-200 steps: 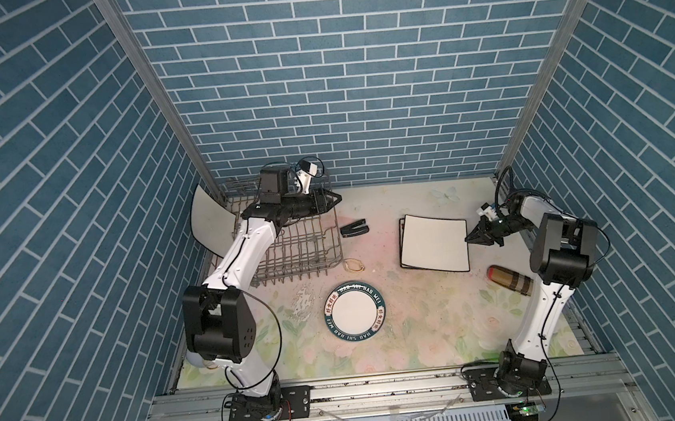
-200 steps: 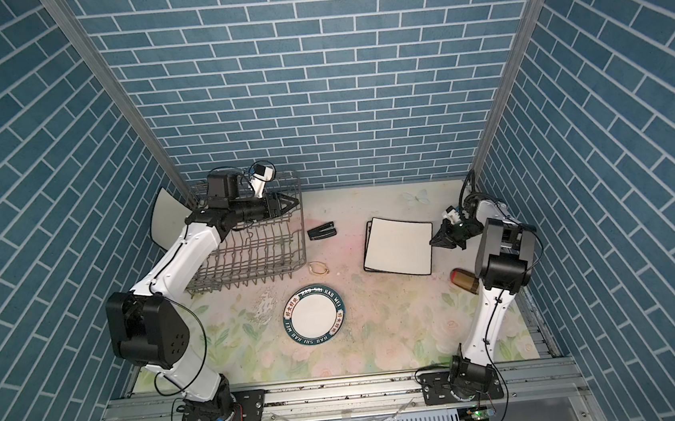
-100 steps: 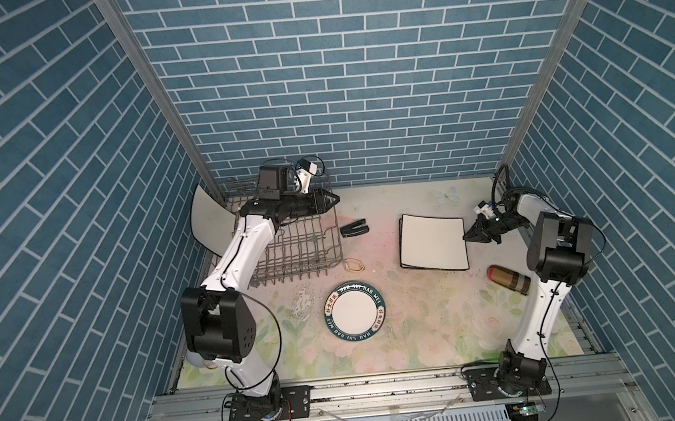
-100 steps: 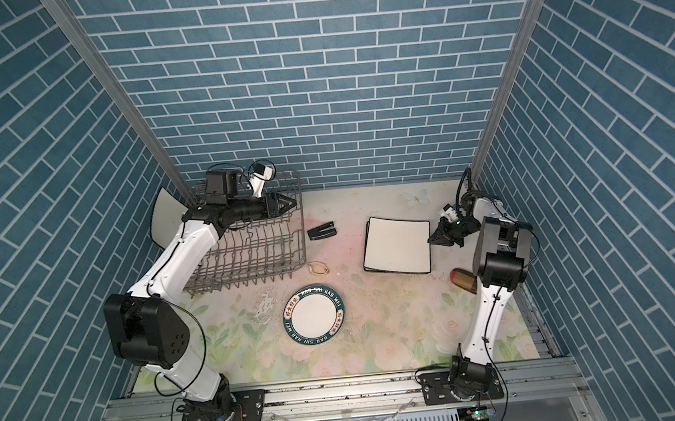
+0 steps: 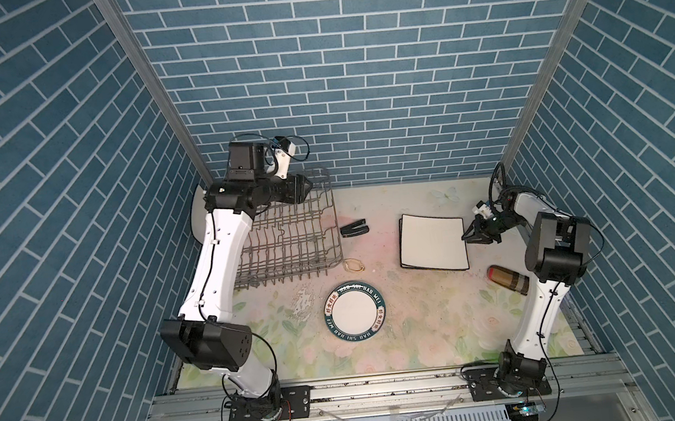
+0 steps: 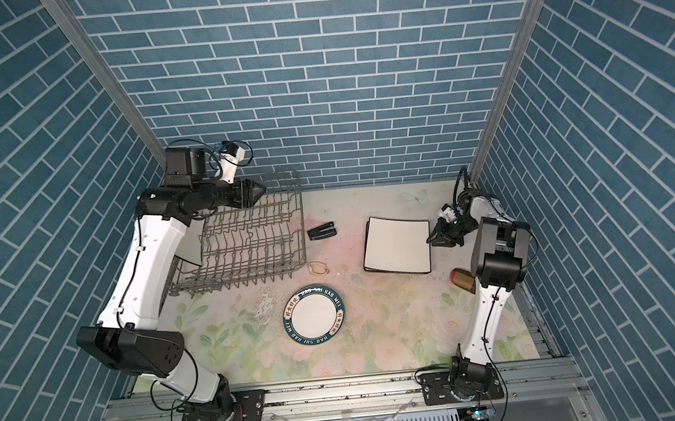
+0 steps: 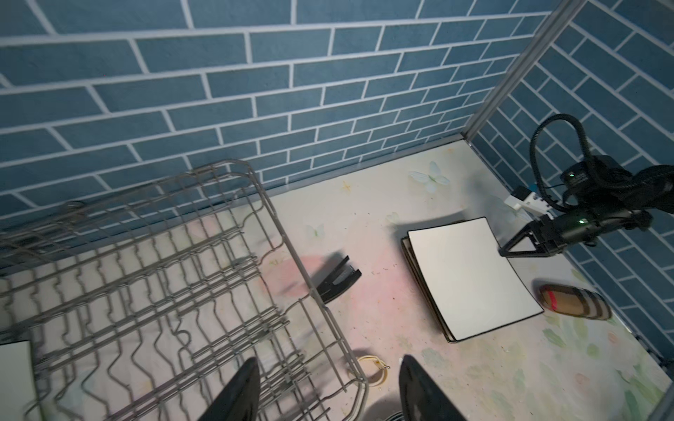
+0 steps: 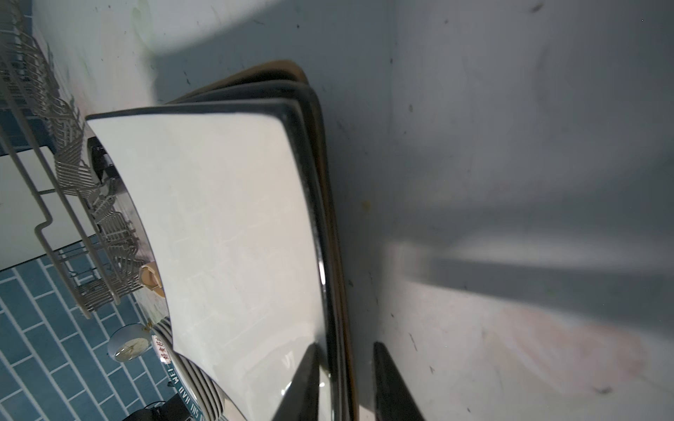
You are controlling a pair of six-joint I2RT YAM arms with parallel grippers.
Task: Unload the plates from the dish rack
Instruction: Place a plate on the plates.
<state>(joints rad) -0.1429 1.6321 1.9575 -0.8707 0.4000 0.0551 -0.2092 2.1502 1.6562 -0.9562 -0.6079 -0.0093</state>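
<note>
The grey wire dish rack stands at the back left and shows no plates among its tines. A cream plate stands at its left end, mostly hidden by my left arm. My left gripper hovers open over the rack's back right corner, and its fingers hold nothing. A stack of square plates, cream on top, lies flat at the right. My right gripper straddles the stack's right edge with its jaws slightly open. A round teal-rimmed plate lies at the front middle.
A black stapler and a gold ring lie between the rack and the stack. A brown cylinder lies beside the right arm. A crumpled clear scrap sits in front of the rack. Brick walls close three sides.
My left gripper's jaws have spread wider over the rack. My right gripper's jaws have parted a little at the edge of the square stack. My left arm has risen and moved sideways; my right arm has barely shifted.
</note>
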